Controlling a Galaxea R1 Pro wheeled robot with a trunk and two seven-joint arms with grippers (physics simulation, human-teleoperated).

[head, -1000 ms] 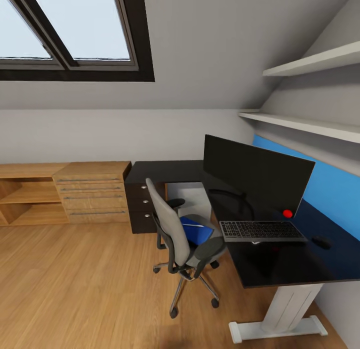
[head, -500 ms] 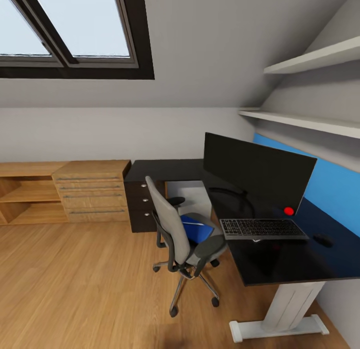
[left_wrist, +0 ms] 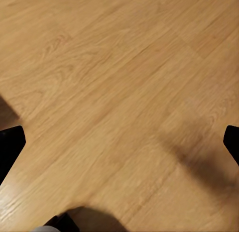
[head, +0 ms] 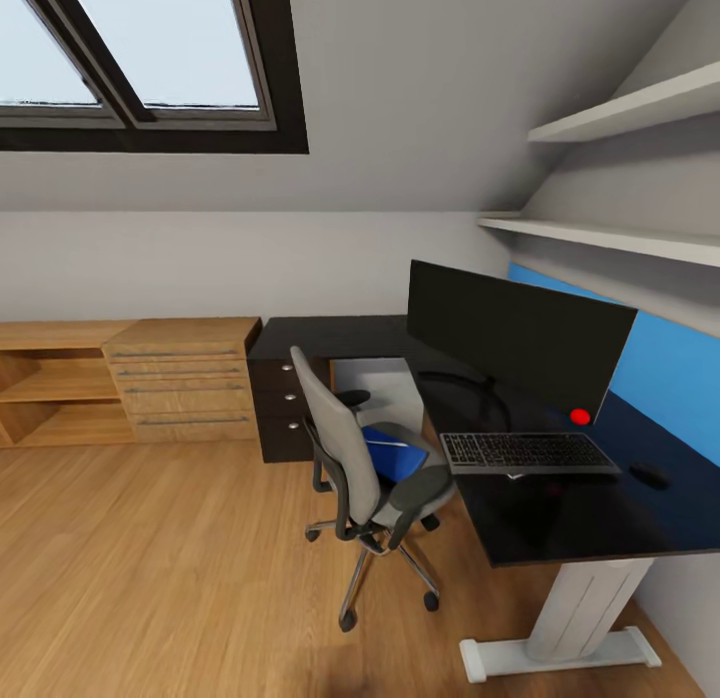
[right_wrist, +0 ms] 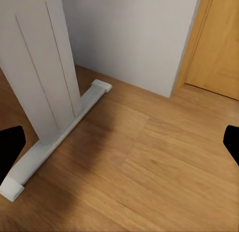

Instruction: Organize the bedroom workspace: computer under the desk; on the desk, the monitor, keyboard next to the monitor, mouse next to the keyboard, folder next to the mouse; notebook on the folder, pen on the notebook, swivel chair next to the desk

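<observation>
The black desk (head: 560,523) runs along the right wall. On it stand the wide black monitor (head: 515,336), the keyboard (head: 525,452) in front of it and the small black mouse (head: 650,474) to the keyboard's right. The grey swivel chair (head: 350,453) sits at the desk's inner corner with the blue folder (head: 395,458) on its seat. A light-grey box, the computer (head: 378,390), stands under the desk. The notebook is out of view; the pen lies on the folder. My left gripper (left_wrist: 119,145) hangs open over bare floor. My right gripper (right_wrist: 119,145) is open near the desk's white leg (right_wrist: 45,67).
A black drawer unit (head: 283,403) closes the desk's far end. A light-wood drawer chest (head: 185,383) and open shelving (head: 50,388) line the back wall. White wall shelves (head: 620,118) and a blue wall panel (head: 670,373) hang above the desk. Wooden floor (head: 160,568) spreads left of the chair.
The whole head view has shifted slightly, so the camera moved a little. The chair, the folder and the things on the desk have not moved.
</observation>
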